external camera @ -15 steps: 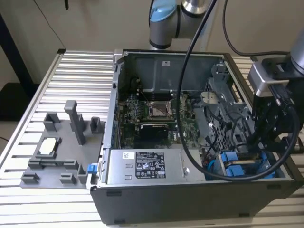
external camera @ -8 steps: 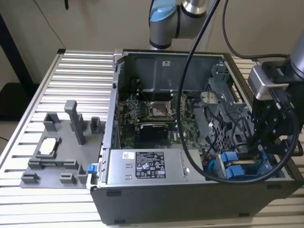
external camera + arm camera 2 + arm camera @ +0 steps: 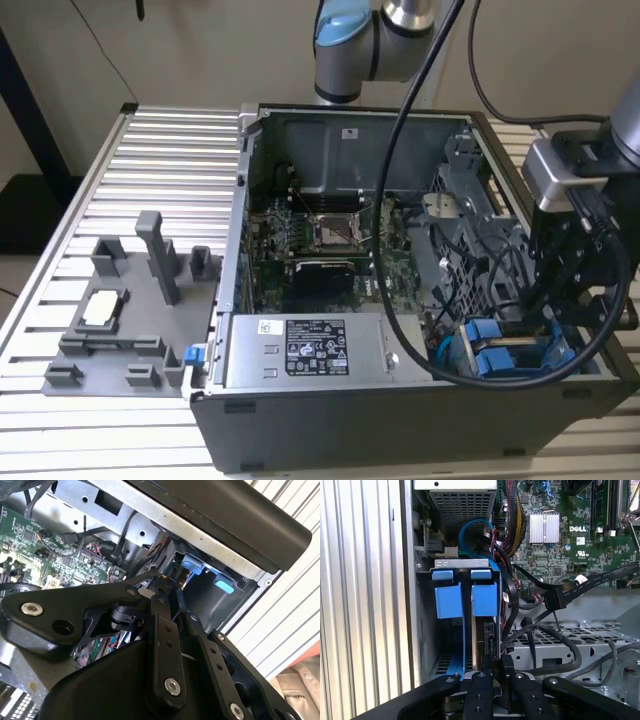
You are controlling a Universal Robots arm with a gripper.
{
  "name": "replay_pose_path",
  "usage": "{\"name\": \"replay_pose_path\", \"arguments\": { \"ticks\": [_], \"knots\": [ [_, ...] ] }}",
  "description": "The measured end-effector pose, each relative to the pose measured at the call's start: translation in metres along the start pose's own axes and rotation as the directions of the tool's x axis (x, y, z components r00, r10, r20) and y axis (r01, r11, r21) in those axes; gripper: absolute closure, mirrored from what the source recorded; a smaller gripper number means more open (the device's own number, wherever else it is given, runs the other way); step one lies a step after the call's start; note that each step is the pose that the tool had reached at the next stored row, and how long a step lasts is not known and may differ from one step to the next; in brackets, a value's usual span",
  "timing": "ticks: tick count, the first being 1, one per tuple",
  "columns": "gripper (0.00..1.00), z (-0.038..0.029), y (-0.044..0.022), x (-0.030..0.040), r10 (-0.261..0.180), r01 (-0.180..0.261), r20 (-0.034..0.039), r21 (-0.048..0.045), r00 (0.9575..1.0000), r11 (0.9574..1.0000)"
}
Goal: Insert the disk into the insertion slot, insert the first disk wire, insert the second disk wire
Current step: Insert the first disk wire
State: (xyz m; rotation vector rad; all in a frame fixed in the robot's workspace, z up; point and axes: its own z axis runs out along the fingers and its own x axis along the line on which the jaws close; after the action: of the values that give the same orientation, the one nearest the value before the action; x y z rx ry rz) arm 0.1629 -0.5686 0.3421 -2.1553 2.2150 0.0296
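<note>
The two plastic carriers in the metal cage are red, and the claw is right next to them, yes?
No, they are not red. The first wrist view shows the two carriers in the metal cage are blue. The claw is right next to them.

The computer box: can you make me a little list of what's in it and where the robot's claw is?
case: open grey computer case on a slatted metal table
inside: green circuit board, grey power box with a white label
drive cage: holds one blue carrier with another blue carrier beside it
gripper: down inside the case at the drive cage, lined up with the first blue carrier
outside: grey holder tray on the exterior view's left
</note>
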Motion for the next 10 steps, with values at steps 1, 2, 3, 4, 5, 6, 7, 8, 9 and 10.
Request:
{"name": "replay_pose_path", "arguments": {
  "ticks": [1,2,3,4,5,6,7,8,9,10],
  "knots": [
    [0.81,0.0002,-0.0001,0.0000,0.000,0.000,0.0001,0.0000,1.0000,1.0000],
    [0.81,0.0004,-0.0003,0.0000,0.000,0.000,0.0001,0.0000,1.0000,1.0000],
    [0.81,0.0007,-0.0003,0.0000,0.000,0.000,0.0002,0.0000,1.0000,1.0000],
    [0.81,0.0009,-0.0004,0.0001,0.000,0.000,0.0001,0.0000,1.0000,1.0000],
    [0.81,0.0011,-0.0005,0.0001,0.000,0.000,0.0001,0.0000,1.0000,1.0000],
    [0.81,0.0013,-0.0005,0.0002,0.000,0.000,0.0001,0.0000,1.0000,1.0000],
    [0.81,0.0015,-0.0005,0.0002,0.000,0.000,0.0001,0.0000,1.0000,1.0000],
    [0.81,0.0017,-0.0005,0.0002,0.000,0.000,0.0000,0.0000,1.0000,1.0000],
    [0.81,0.0019,-0.0005,0.0003,0.000,0.000,0.0000,0.0000,1.0000,1.0000],
    [0.81,0.0022,-0.0005,0.0003,0.000,0.000,0.0001,0.0001,1.0000,1.0000]
  ]
}}
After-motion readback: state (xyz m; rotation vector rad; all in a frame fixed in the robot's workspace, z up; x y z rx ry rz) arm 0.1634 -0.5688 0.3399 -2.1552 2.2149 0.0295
